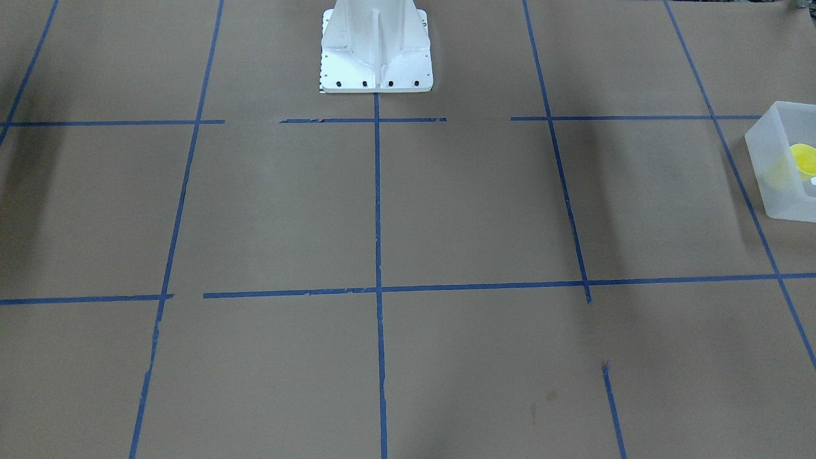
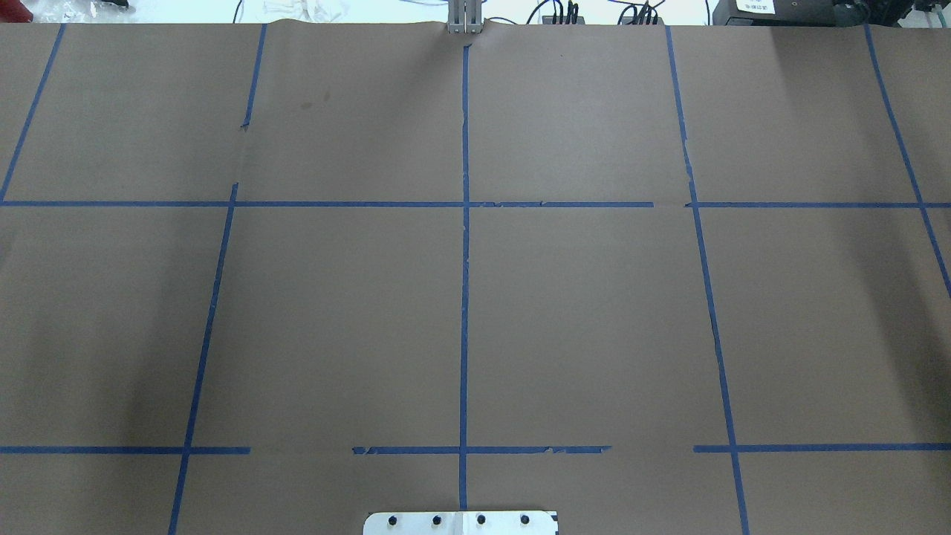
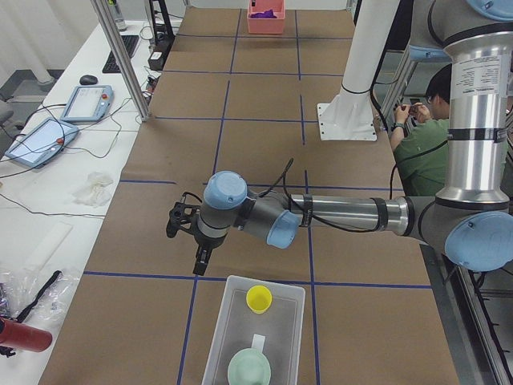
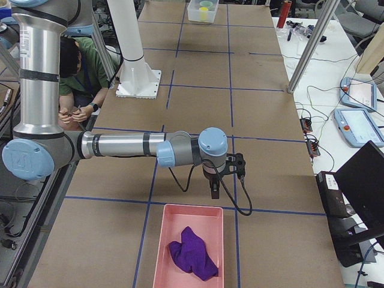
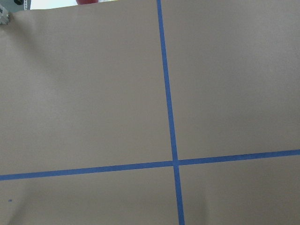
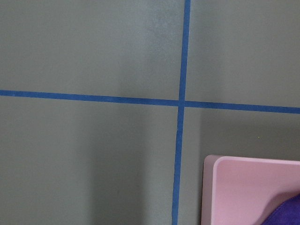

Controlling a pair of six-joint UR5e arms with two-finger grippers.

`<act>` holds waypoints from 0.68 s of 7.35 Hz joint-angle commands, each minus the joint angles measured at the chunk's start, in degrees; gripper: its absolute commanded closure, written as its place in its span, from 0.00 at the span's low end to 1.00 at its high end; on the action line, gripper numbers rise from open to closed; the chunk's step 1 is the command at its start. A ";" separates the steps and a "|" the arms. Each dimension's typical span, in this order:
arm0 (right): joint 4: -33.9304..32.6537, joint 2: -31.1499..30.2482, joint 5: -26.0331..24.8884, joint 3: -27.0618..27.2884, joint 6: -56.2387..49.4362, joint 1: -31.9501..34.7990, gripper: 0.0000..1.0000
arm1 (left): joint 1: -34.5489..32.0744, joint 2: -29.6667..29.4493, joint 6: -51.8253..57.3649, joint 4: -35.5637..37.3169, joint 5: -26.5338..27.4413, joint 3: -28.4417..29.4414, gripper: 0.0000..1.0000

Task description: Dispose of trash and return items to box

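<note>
The frosted-white box (image 3: 232,321) stands at the table's left end. The yellow cup (image 3: 258,298) and the mint-green bowl (image 3: 249,369) are inside it. The box (image 1: 774,185) with the cup (image 1: 803,159) also shows at the right edge of the front-facing view. My left gripper (image 3: 178,220) hovers over the table just short of the box; I cannot tell if it is open or shut. My right gripper (image 4: 215,182) hovers near a pink bin (image 4: 162,252); I cannot tell its state. Both wrist views show table, no fingers.
The pink bin holds a purple cloth (image 4: 192,252); its corner (image 6: 234,178) shows in the right wrist view. The white robot pedestal (image 1: 376,51) stands at mid-table. A seated operator (image 3: 425,112) is behind the robot. Blue tape lines cross the brown table cover.
</note>
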 commanded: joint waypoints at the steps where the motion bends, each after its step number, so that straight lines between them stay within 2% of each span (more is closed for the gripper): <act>1: 0.00 -0.02 -0.01 -0.01 0.09 0.00 0.00 | 0.31 0.23 -0.40 0.15 -0.04 1.05 0.00; 2: 0.00 -0.02 0.07 -0.01 0.09 0.00 0.00 | 0.31 0.23 0.82 4.16 -0.30 0.69 0.00; 4: -0.09 -0.54 0.42 -0.18 0.17 0.00 0.00 | 0.14 -0.29 13.87 15.57 -0.31 -0.01 0.00; 5: -0.18 -0.80 0.86 -0.18 0.17 0.00 0.00 | 0.05 -1.69 16.10 21.29 -0.39 -0.10 0.00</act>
